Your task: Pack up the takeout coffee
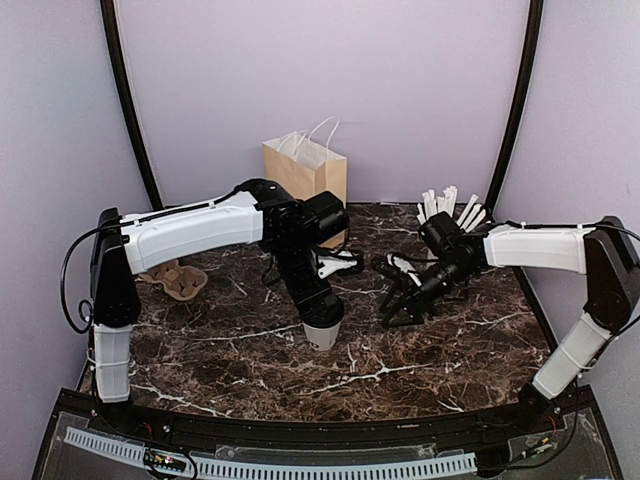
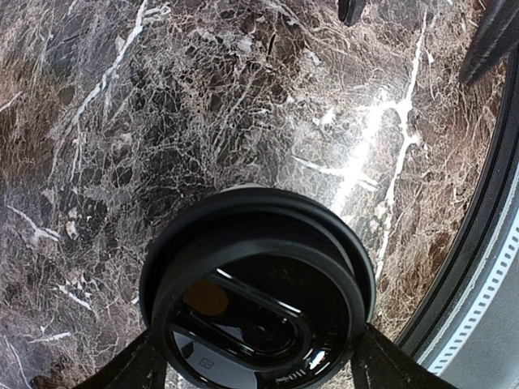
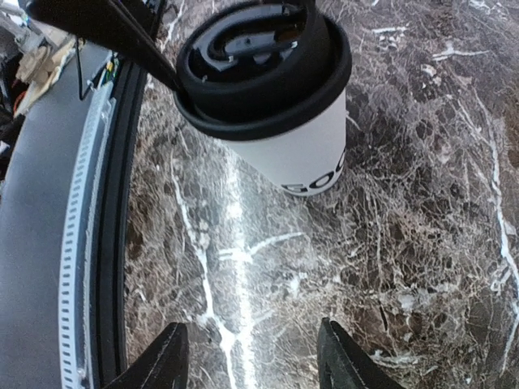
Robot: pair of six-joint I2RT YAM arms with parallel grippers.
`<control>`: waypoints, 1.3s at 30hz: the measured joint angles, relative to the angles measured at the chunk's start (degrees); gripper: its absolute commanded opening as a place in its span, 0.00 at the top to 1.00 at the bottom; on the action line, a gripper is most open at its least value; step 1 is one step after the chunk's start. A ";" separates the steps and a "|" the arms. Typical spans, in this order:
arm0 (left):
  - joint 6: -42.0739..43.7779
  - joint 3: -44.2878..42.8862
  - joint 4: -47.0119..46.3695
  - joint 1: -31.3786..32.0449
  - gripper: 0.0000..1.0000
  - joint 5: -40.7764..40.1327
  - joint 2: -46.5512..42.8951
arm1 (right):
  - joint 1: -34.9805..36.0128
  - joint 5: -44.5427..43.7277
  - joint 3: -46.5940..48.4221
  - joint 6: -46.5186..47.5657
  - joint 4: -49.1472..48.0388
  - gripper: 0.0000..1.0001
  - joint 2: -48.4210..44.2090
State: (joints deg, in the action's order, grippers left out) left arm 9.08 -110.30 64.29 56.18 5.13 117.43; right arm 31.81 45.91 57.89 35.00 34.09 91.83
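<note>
The takeout coffee [image 1: 322, 335] is a white paper cup with a black lid, standing on the marble table near the middle. My left gripper [image 1: 318, 318] comes down on it from above. In the left wrist view the lid [image 2: 255, 284] fills the space between the jaws, and both fingers [image 2: 134, 369] press against its rim. The right wrist view shows the cup [image 3: 304, 150] with dark lettering at its base and a left finger [image 3: 122, 32] against the lid. My right gripper [image 1: 400, 310] hovers just right of the cup, open and empty [image 3: 251, 352].
A brown paper bag [image 1: 305, 170] with white handles stands at the back centre. A white cup of wrapped straws [image 1: 450, 210] sits at the back right behind the right arm. A cardboard cup carrier [image 1: 175, 280] lies at the left. The table's front rim [image 3: 105, 203] runs close by.
</note>
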 measured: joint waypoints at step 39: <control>-8.52 37.44 -48.68 4.48 0.19 -9.62 -17.64 | -1.20 17.44 1.55 -41.79 -25.64 0.50 11.50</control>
State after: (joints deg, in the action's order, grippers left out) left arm 0.56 -72.86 15.62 60.66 -4.49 99.79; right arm 30.61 63.35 59.44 -6.79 8.45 103.33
